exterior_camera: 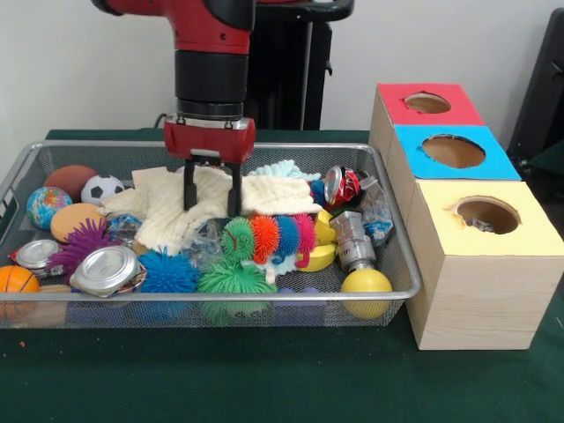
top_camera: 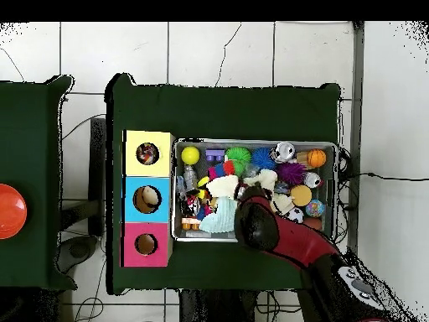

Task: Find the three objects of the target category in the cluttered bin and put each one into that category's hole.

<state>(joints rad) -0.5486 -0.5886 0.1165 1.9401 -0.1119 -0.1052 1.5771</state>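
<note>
The wire mesh bin (exterior_camera: 106,144) is full of clutter; it also shows in the overhead view (top_camera: 251,142). My gripper (exterior_camera: 211,210) is open. Its fingertips reach down to the cream cloth (exterior_camera: 163,211) at the bin's middle, one on each side of a fold. The yellow-topped box's hole (exterior_camera: 487,214) is at the near right, and something small shows inside it. In the overhead view the hole (top_camera: 147,153) is left of the bin, and my arm (top_camera: 268,226) hides the gripper. I cannot make out a speckled limp piece; the cloths and toys may hide it.
A blue-topped box (exterior_camera: 454,152) and a red-topped box (exterior_camera: 427,103) stand behind the yellow one. A mint cloth (exterior_camera: 286,169), a crushed can (exterior_camera: 342,187), a green spiky ball (exterior_camera: 233,278), a yellow ball (exterior_camera: 366,282), tin lids (exterior_camera: 107,269) and several balls fill the bin.
</note>
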